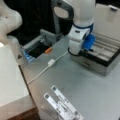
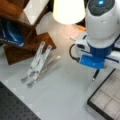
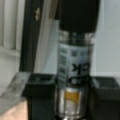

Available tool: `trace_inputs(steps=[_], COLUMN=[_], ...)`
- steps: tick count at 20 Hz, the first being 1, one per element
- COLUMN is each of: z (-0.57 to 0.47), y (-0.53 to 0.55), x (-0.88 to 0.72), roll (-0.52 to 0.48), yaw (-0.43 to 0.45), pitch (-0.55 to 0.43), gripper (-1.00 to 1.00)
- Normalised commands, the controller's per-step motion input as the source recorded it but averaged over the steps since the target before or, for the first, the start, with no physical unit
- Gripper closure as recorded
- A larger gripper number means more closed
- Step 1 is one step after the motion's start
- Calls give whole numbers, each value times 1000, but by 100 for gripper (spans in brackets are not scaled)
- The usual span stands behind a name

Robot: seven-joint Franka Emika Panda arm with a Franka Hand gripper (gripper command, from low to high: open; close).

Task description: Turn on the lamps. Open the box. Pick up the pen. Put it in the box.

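Note:
My gripper [image 3: 73,87] is shut on the pen [image 3: 73,67], a dark barrel with a printed label and a silvery section between the two dark fingers [image 3: 37,86]. In a front view the pen [image 2: 95,75] hangs tip down under the blue-and-white hand, well above the table at the edge of the box [image 2: 105,100]. The box [image 1: 100,63] stands open, its lid [image 1: 110,20] raised at the back and its grey grooved interior showing. In that view the hand hides the gripper and hovers over the box's left end. A lamp [image 2: 68,10] glows at a front view's top.
Flat white perforated strips [image 1: 62,103] [image 2: 37,61] lie on the grey table. A white cable with a switch [image 1: 51,62] runs toward the open box. A wooden shelf [image 2: 22,27] and a black perforated mat [image 2: 12,107] stand at a front view's left.

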Motion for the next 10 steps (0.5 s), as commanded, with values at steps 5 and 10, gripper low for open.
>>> trace_inputs(steps=[5, 10], z=[40, 4], y=[276, 218], x=[22, 79], roll=[84, 103], yaw=[-236, -206], pitch=[4, 13], gripper=[100, 100])
